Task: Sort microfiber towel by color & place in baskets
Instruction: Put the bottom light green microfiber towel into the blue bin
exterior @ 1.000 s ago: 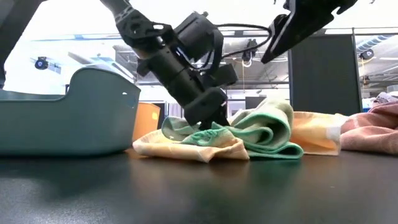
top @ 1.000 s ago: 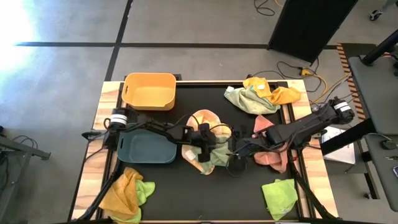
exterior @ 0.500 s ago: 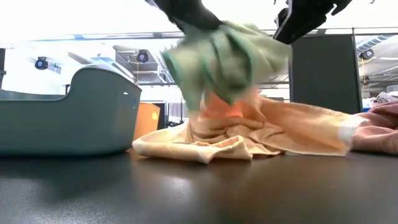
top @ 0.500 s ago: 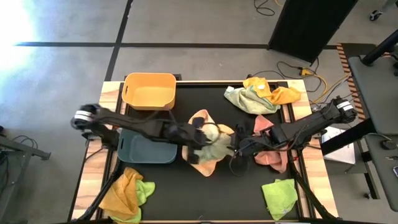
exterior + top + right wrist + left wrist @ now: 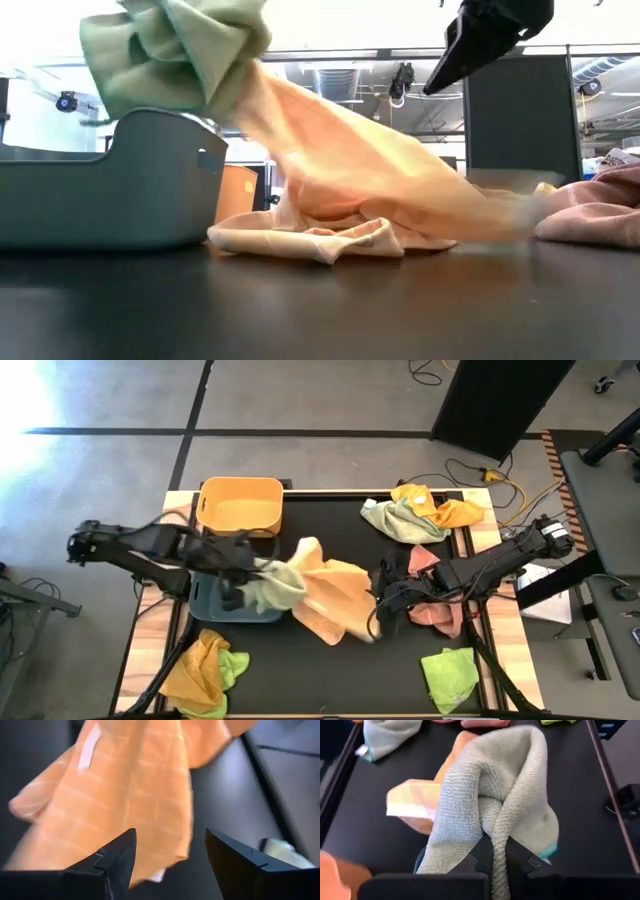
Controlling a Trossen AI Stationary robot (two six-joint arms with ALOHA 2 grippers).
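2 plastic tubs sit at the table's 10 o'clock: a yellow-orange basket (image 5: pixel 240 506) and, just nearer, a dark blue-grey basket (image 5: pixel 215 600). Above the grey one, the left gripper (image 5: pixel 492 857) is clamped on a pale green microfiber towel (image 5: pixel 272 587), an orange towel (image 5: pixel 335 595) trailing from it. At 3 o'clock, the right gripper (image 5: pixel 170 852) hovers, fingers apart, empty.

Nubbly matt green cloth towel (image 5: pixel 495 815); smooth plastic blue-grey basket (image 5: pixel 110 185) beside it; table mat (image 5: pixel 320 300) faintly glossy.
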